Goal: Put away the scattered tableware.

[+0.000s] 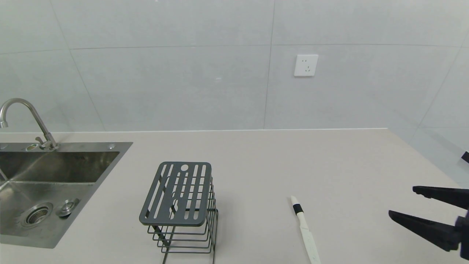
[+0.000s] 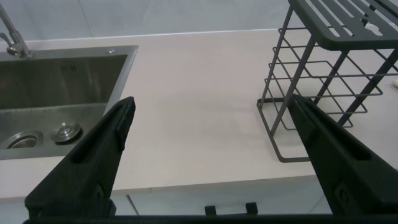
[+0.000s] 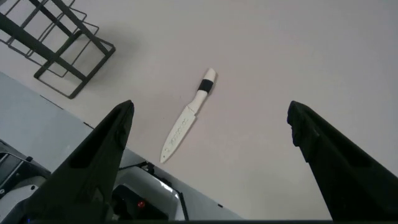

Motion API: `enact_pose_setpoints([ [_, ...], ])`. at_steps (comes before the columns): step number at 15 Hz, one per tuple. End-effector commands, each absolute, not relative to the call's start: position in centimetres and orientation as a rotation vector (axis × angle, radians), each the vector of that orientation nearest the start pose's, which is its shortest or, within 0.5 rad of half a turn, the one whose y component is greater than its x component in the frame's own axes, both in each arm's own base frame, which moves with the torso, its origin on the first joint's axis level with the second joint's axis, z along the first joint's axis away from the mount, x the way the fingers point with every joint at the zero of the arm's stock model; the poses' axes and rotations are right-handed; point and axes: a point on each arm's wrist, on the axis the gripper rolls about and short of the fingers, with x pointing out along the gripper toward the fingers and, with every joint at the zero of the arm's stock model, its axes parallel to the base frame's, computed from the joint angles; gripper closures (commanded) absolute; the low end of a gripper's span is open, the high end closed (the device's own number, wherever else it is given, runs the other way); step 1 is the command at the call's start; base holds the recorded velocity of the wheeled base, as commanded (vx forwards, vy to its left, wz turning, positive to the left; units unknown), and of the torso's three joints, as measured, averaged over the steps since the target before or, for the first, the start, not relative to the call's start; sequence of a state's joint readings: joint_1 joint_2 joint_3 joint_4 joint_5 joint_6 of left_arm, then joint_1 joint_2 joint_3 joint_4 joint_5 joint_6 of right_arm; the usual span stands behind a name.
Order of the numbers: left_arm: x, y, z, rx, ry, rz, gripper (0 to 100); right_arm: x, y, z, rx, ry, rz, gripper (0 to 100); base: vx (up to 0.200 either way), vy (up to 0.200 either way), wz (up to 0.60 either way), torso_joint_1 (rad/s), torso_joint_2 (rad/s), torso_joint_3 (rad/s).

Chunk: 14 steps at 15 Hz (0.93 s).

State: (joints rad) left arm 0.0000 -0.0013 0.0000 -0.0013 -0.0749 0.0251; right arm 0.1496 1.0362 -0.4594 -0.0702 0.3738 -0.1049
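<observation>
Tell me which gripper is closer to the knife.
The right gripper: it hangs open beside the white knife, while the left gripper is over by the sink and wire rack.

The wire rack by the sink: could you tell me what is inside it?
Through the wire rack's bars, only bare counter shows; its slotted top covers the upper interior.

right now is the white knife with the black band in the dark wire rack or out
Out: the white black-banded knife lies flat on the beige counter, apart from the dark wire rack.
</observation>
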Motion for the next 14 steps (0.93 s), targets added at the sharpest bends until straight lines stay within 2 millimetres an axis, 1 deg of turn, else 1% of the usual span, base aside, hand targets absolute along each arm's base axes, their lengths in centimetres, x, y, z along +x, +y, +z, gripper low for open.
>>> enact_pose_setpoints([
  [1,-2.3,-0.2,7.6,0.025,-0.002,-0.075,0,14.2,3.7,16.5,-0.056,0.563,0.569,0,0.0,0.0,0.0,0.0,0.0,0.0],
  [3,-2.3,-0.2,7.6,0.025,-0.002,-0.075,0,14.8,5.0,16.4,-0.083,0.58,0.607,0,0.0,0.0,0.0,0.0,0.0,0.0],
  [4,-2.3,-0.2,7.6,0.025,-0.002,-0.075,0,15.2,5.4,16.2,-0.096,0.6,0.599,0,0.0,0.0,0.0,0.0,0.0,0.0],
  [7,-2.3,-0.2,7.6,0.023,-0.002,-0.075,0,16.3,5.9,15.6,-0.103,0.643,0.593,0,0.0,0.0,0.0,0.0,0.0,0.0],
  [10,-2.3,-0.2,7.6,0.025,-0.002,-0.075,0,16.6,6.0,15.3,-0.114,0.659,0.567,0,0.0,0.0,0.0,0.0,0.0,0.0],
  [12,-2.3,-0.2,7.6,0.025,-0.002,-0.075,0,16.7,6.4,15.2,-0.082,0.683,0.549,0,0.0,0.0,0.0,0.0,0.0,0.0],
  [14,-2.3,-0.2,7.6,0.025,-0.002,-0.074,0,16.9,7.6,15.6,-0.036,0.693,0.526,0,0.0,0.0,0.0,0.0,0.0,0.0],
])
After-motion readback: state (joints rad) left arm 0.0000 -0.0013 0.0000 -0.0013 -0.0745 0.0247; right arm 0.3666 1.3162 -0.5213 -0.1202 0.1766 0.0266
